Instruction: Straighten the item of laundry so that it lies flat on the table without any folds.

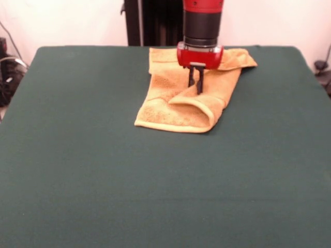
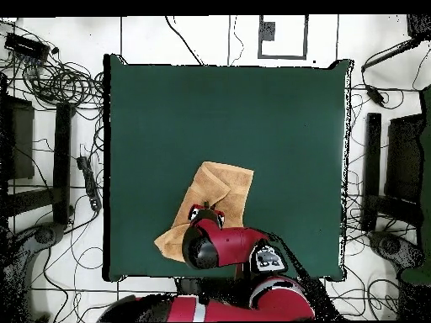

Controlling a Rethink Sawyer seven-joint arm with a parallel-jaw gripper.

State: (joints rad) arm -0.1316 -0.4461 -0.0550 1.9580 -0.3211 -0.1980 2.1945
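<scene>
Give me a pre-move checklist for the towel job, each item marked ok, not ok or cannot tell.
1. Towel flat: not ok, a flap is folded over at its near end in the front view.
2. Towel fully on the table: ok in the overhead view.
3. Gripper over the towel: ok, its fingers come down near the fold's edge.
4. Cloth pinched between the fingers: cannot tell.
5. Bare table around the towel to spread it: ok.

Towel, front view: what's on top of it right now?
The gripper stands over the towel, its fingers close together and reaching down to a raised fold at the middle. Whether cloth is pinched between them cannot be seen. Nothing else lies on it; green table surrounds it.
</scene>
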